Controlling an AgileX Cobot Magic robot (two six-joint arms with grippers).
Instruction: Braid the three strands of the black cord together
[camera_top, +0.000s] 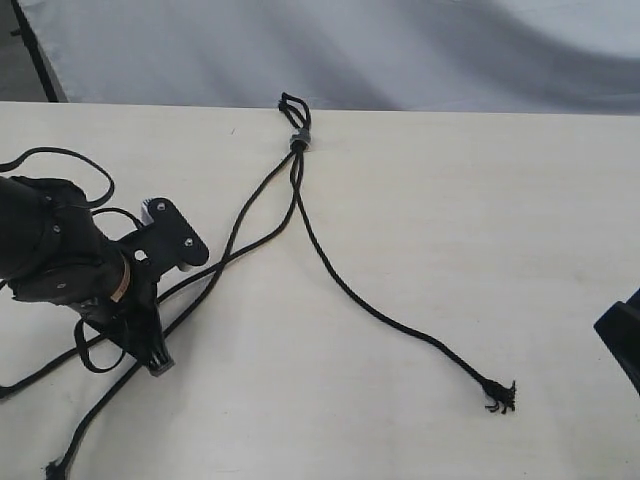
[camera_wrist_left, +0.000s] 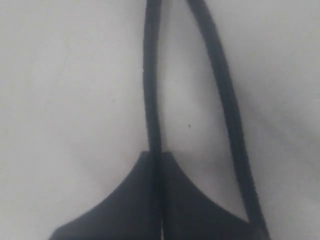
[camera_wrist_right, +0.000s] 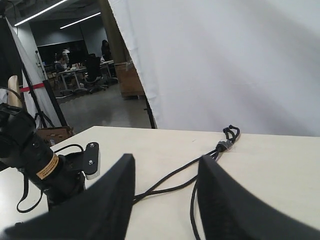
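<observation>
Braiding has hardly begun, I judge: the black cord (camera_top: 302, 215) lies on the surface (camera_top: 480, 220), its three strands (camera_top: 380, 314) fanned loose from the grey band (camera_top: 298, 139) near the far edge (two strands cross). The left tool (camera_wrist_left: 156, 156) is pinched closed on one strand (camera_wrist_left: 151, 100); the right tool (camera_wrist_right: 166, 162) hangs wide, holding nothing. Nearly every crossover seemingly remains to be made.

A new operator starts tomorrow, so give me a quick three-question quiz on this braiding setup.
1. True or false: the left gripper is shut on one strand.
2. From the grey band, how many strands of the black cord run toward the left gripper? A one, B two, C three.
3. Fill in: the right gripper is ___.
Key: 1 true; 2 B; 3 open.
</observation>
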